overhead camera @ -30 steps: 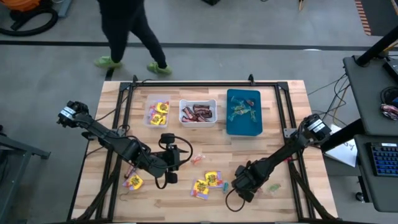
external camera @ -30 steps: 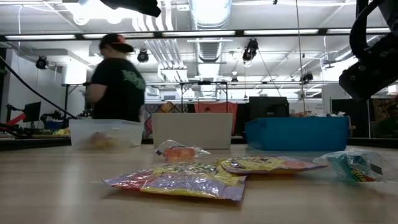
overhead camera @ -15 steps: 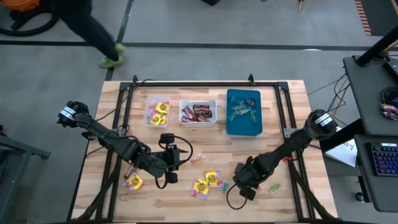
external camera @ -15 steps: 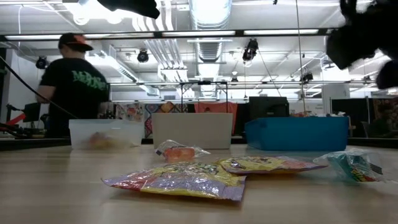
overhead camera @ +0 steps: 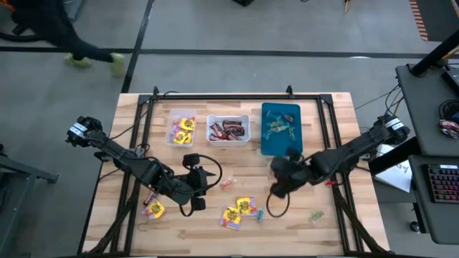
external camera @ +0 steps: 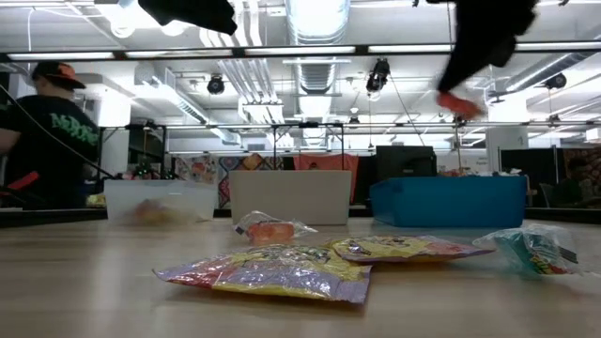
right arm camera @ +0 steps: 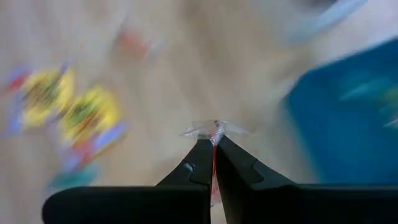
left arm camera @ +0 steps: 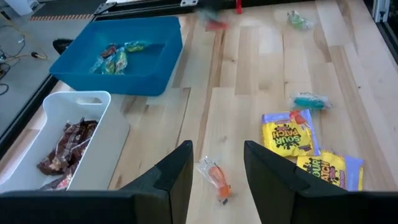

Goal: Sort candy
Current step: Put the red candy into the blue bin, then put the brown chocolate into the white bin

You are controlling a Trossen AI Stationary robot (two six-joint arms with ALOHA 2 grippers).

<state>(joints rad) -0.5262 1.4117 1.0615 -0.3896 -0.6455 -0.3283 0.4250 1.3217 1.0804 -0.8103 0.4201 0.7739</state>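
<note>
Our right gripper [right arm camera: 213, 148], blurred, pinches a small red candy [right arm camera: 214, 134]. Lower centre: two yellow packets [overhead camera: 239, 212]; our left gripper [left arm camera: 216, 168] hangs open above an orange sweet [left arm camera: 217, 178].

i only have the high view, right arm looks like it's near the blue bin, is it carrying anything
Observer: Yes. In its wrist view the right gripper is shut on a small red candy in clear wrap.
Operator: is it over the bin yet
Observer: Not quite; that view has the blue bin off to one side, with wood beneath the fingers.
Operator: left arm doing anything
Observer: The left gripper is open, with an orange candy lying on the table between its fingers.
</note>
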